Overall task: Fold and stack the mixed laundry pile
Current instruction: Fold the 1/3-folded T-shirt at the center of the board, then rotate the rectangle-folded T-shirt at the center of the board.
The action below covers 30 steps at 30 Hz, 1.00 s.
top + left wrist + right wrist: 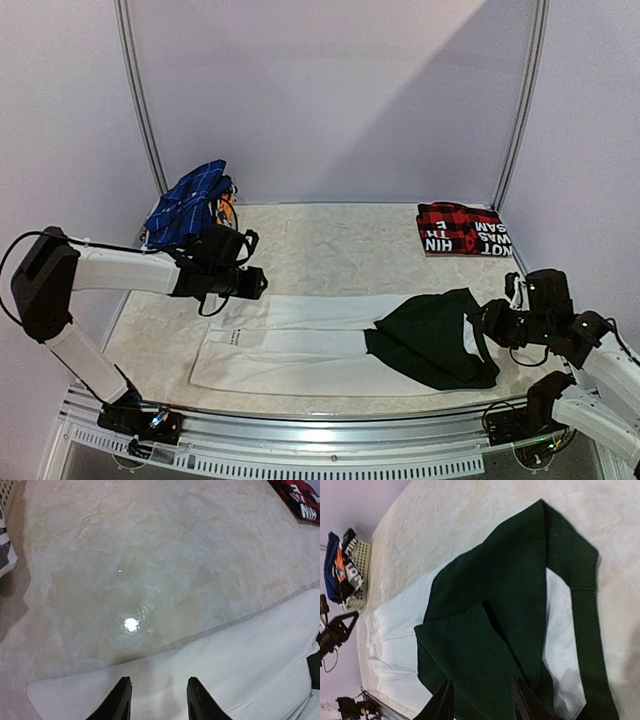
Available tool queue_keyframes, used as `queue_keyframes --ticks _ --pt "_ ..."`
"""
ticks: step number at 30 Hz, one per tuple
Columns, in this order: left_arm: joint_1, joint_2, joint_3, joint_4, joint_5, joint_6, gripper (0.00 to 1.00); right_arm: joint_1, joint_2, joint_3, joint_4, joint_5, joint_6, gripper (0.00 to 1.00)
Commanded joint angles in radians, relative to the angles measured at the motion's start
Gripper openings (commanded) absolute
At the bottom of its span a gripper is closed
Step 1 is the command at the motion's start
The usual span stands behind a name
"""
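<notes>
T-shirt lies under L gripper (white end) & R gripper (green end), both unclenched, empty.

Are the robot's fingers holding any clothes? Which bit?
Nothing is held. The left fingers stand open over the white T-shirt, the right fingers open over its dark green part.

**A:** Colour check. Table?
**B:** Cream, marbled, glossy.
**A:** T-shirt?
**B:** White body with plain dark green parts, a small dark print on the white.
**A:** Other garments?
**B:** Plaid shirt is red-and-black check, with white block lettering on a black band. Checked cloth is blue with thin pale lines.
**A:** Basket?
**B:** Off-white lattice. The clothes in it show orange, black and white.
**A:** Your hardware?
**B:** My left gripper and right gripper both have black fingers.
</notes>
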Motion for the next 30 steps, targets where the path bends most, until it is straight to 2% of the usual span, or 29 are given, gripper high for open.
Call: queue_keyframes --ticks 1,4,11,24,30 --pt "-0.041 0.09 0.081 -0.081 0.009 0.049 0.39 0.146 0.16 0.044 0.16 0.013 -0.005 0.39" --pt "-0.048 0.133 0.111 -0.088 0.022 0.052 0.39 0.234 0.294 0.071 0.198 0.068 -0.005 0.39" --pt "-0.052 0.204 0.139 -0.105 0.029 0.054 0.38 0.299 0.536 0.06 0.313 0.096 0.016 0.38" --pt "-0.049 0.23 0.098 -0.136 -0.045 0.043 0.37 0.306 0.864 0.137 0.328 0.153 -0.013 0.38" --pt "-0.043 0.205 0.051 -0.172 -0.098 0.017 0.37 0.305 1.02 0.276 0.288 0.201 -0.061 0.39"
